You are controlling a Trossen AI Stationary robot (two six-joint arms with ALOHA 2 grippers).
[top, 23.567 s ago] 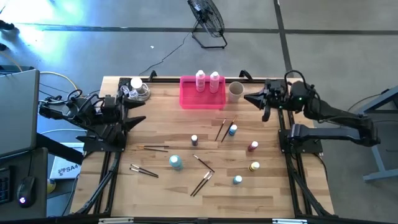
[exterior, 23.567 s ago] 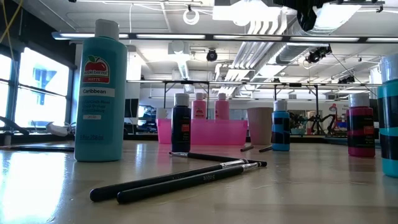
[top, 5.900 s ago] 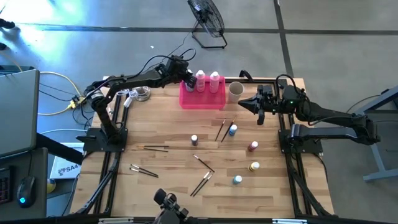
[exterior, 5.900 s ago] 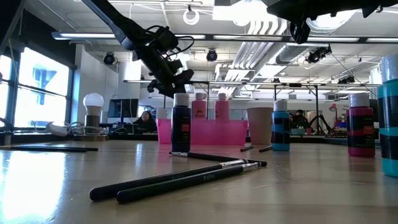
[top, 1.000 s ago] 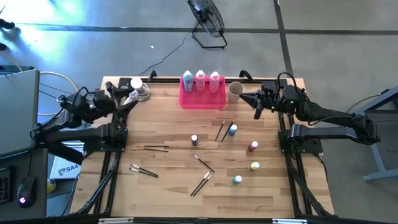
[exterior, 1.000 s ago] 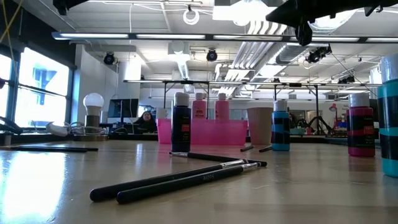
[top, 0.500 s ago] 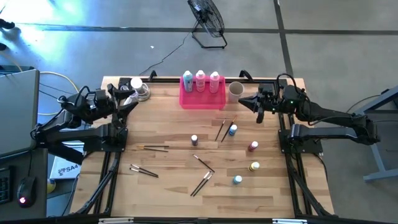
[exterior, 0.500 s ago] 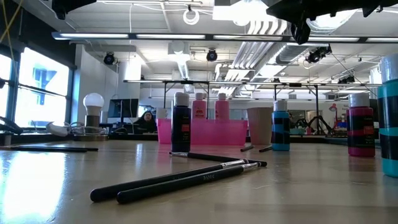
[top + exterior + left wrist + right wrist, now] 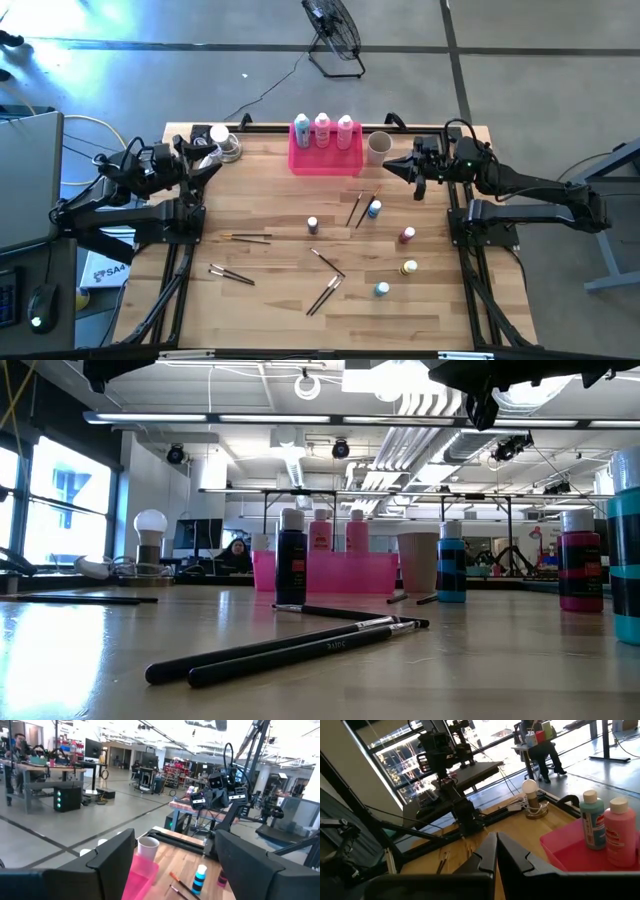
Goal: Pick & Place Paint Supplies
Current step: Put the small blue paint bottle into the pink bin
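Bottles trayed; small bottles, brushes remain on counter.
Left end effector open, empty; right end effector closed, empty.

Three tall bottles stand side by side in the tray at the back of the worktop. The cup sits just beside the tray, on its right. In the middle lie small bottles and brushes, spread apart. More brushes lie nearer the left side. A lamp bulb stands at the back left corner. The left claw hangs over the left edge, the right claw over the right.
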